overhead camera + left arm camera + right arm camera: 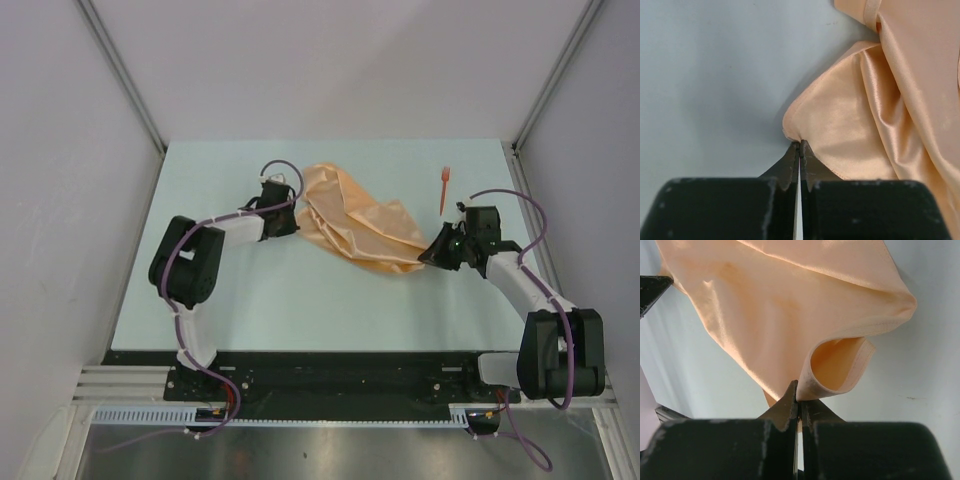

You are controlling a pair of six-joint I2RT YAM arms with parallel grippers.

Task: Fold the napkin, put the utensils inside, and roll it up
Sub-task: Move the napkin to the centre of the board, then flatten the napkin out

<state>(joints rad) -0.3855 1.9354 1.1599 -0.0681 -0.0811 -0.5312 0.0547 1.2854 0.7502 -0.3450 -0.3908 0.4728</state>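
The peach-orange napkin [360, 225] lies crumpled across the middle of the pale table, stretched between my two arms. My left gripper [297, 216] is shut on its left edge; in the left wrist view the fingertips pinch a rounded bit of the napkin [840, 135] at the left gripper [799, 144]. My right gripper [428, 258] is shut on the napkin's right corner; in the right wrist view the hem of the napkin [790, 315] curls up out of the right gripper [799, 396]. A small red-orange utensil [442, 188] lies on the table behind the right gripper, apart from the cloth.
The pale table [250, 300] is bounded by grey walls at the left, right and back. A dark rail [330, 375] with both arm bases runs along the near edge. Purple cables loop over each wrist.
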